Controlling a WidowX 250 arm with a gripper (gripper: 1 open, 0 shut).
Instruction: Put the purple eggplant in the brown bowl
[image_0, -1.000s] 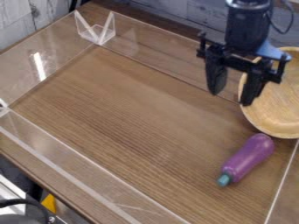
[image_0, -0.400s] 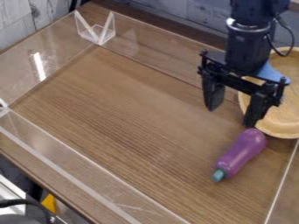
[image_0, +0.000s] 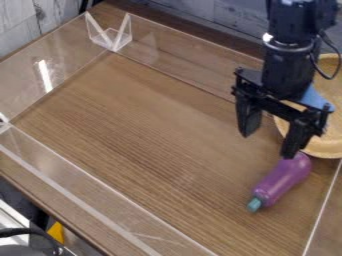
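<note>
The purple eggplant lies on the wooden tabletop near the right edge, its teal stem cap pointing toward the front left. My gripper hangs just above and behind it, pointing straight down, jaws open wide with nothing between them. One finger stands left of the eggplant, the other reaches down close to its far end. The brown bowl sits at the right edge behind the gripper; the arm and the frame edge hide most of it.
A clear plastic wall borders the wooden table on the left and front. A small clear stand sits at the back left. A blue part shows on the gripper, next to the bowl.
The gripper has come toward the front and lower, ending just over the eggplant, and rolled slightly. The eggplant shifted only a little. Jaws stayed open.
</note>
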